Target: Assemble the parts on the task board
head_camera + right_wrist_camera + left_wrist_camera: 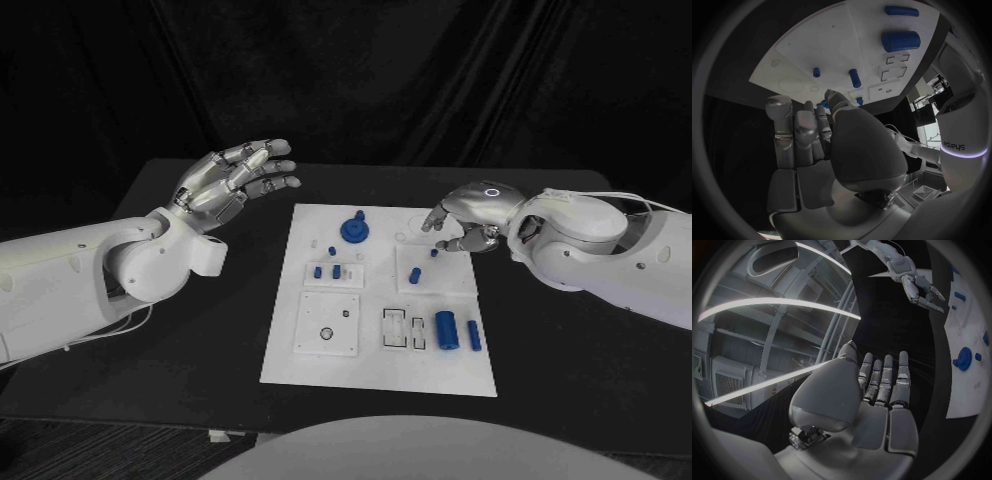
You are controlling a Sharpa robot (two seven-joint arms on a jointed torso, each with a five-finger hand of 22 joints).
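Where the black counter (pixel 188 340) lies nearest the robot, the white task board (pixel 378 365) begins: a long flat rectangular plate, set lengthwise away from the robot near the counter's middle and divided into raised square panels.

Near end of board: one panel with a small dark oval hole (pixel 325 334); beside it two empty rectangular slots (pixel 394 326); then two blue cylinders lying flat, a thick cylinder (pixel 446 330) and a thin rod (pixel 475 335) just beside it, not touching.

Middle of board: a cluster of three short blue pegs (pixel 329 271) on the left panel; two more blue pegs (pixel 415 273) on the right panel, apart from each other.

Far end: one blue round knob (pixel 355 231) with a stem rising from it, standing on the board.

Right hand (pixel 464 228) hovers over the board's far right corner, palm down, fingers curled downward and parted, gripping nothing; the fingertips do not touch the board. It overhangs part of the right panel behind the pegs.

Left hand (pixel 238 180) is raised above the counter left of the board, well apart from it, palm sideways, fingers extended and slightly spread, empty. The left wrist view confirms the flat, empty palm (pixel 879 405).
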